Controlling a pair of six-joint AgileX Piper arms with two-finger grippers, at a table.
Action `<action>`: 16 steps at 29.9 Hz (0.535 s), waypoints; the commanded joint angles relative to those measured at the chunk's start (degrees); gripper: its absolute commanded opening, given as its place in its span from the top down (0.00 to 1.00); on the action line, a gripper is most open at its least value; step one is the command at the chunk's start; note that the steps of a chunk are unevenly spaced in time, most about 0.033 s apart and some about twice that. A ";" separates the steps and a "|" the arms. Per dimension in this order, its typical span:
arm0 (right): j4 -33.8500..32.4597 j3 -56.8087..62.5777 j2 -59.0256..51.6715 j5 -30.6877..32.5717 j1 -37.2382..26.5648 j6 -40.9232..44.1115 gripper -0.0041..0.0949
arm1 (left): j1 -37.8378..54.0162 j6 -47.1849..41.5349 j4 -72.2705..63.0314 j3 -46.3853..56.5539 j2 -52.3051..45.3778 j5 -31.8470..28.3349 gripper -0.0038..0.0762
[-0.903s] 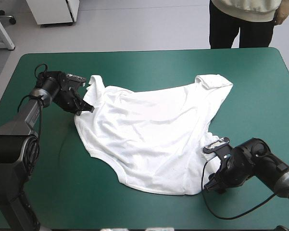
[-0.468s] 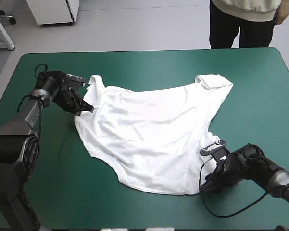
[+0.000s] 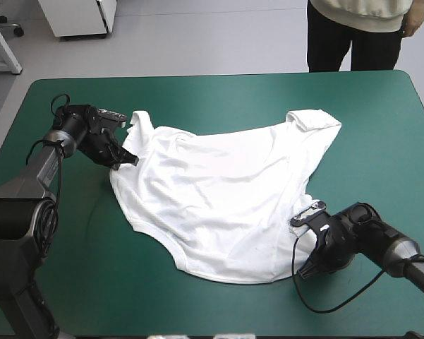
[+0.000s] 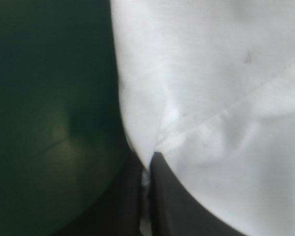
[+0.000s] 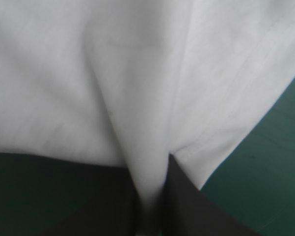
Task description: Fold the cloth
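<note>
Teal-green cover (image 3: 219,99); T-shirt (image 3: 219,191) within left pincer (image 3: 129,161), right pincer (image 3: 303,272).

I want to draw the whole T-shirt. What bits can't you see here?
High view: the right tool and its arm cover a corner of the T-shirt; its underside faces down.
Left wrist view: only an edge by the left tool shows; the rest is cut off.
Right wrist view: mostly cloth; which part, cannot tell.
</note>
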 commanded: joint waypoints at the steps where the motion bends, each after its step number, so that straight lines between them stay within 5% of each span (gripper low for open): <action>1: 5.78 3.56 0.20 -2.11 0.20 0.10 0.97 | -0.01 -0.23 -1.78 -1.71 -3.34 -0.09 0.96; 8: 6.03 1.08 -10.85 -2.52 0.20 3.54 0.97 | -0.01 -0.23 -2.93 -1.71 -7.45 -1.02 0.96; 16: 4.49 -14.96 -18.46 -3.48 0.09 3.64 0.97 | -0.01 -0.10 -4.37 -1.71 -17.31 0.46 0.96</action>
